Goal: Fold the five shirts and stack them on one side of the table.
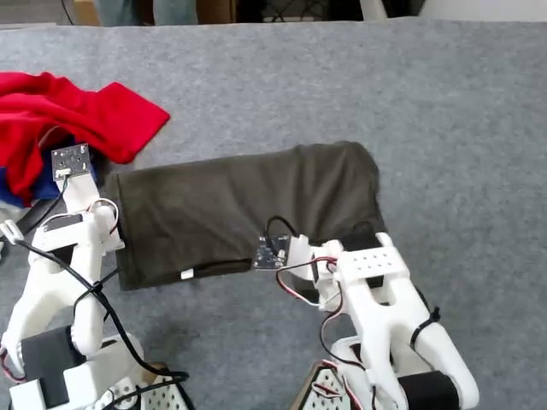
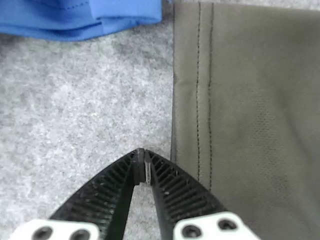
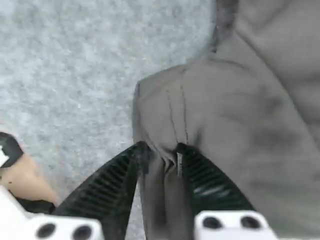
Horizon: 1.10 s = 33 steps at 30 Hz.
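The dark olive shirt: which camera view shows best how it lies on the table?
The high view: the dark olive shirt lies almost whole, folded into a long band on the table. The left wrist view gives its stitched hem beside the shut left hand. The right wrist view gives a bunched edge pinched in the right hand.

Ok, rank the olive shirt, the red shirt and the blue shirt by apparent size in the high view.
1. olive shirt, spread flat
2. red shirt, bunched
3. blue shirt, mostly hidden under the red one
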### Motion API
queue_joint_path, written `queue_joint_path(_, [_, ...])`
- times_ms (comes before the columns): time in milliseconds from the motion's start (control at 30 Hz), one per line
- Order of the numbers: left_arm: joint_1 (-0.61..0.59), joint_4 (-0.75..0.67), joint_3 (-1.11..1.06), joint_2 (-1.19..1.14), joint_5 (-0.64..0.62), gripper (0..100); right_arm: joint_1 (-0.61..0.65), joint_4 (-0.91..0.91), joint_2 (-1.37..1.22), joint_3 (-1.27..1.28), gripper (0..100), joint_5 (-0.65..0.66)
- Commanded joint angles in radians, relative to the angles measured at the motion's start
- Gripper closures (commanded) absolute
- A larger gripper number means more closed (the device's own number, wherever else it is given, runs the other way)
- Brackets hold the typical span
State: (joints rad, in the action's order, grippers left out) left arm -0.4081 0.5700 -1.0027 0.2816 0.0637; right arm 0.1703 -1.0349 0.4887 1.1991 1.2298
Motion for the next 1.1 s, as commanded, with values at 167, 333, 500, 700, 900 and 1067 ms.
queue_joint_path(167, [0.004,-0.003,0.031,0.012,0.008,97,0.005,0.014,-0.015,0.039,91.7,0.005])
queue_joint_path(333, [0.004,-0.003,0.031,0.012,0.008,97,0.005,0.014,-0.015,0.035,98.0,0.005])
queue_joint_path(500, [0.004,-0.003,0.031,0.012,0.008,97,-0.057,-0.014,-0.015,-0.047,98.4,0.003])
queue_joint_path(700, [0.004,-0.003,0.031,0.012,0.008,97,-0.097,-0.212,-0.015,-0.269,98.4,0.005])
queue_joint_path(900, [0.004,-0.003,0.031,0.012,0.008,97,-0.092,-0.255,-0.016,-0.360,98.4,0.009])
queue_joint_path(1067, [0.004,-0.003,0.031,0.012,0.009,97,-0.057,-0.249,-0.064,-0.277,98.3,0.058])
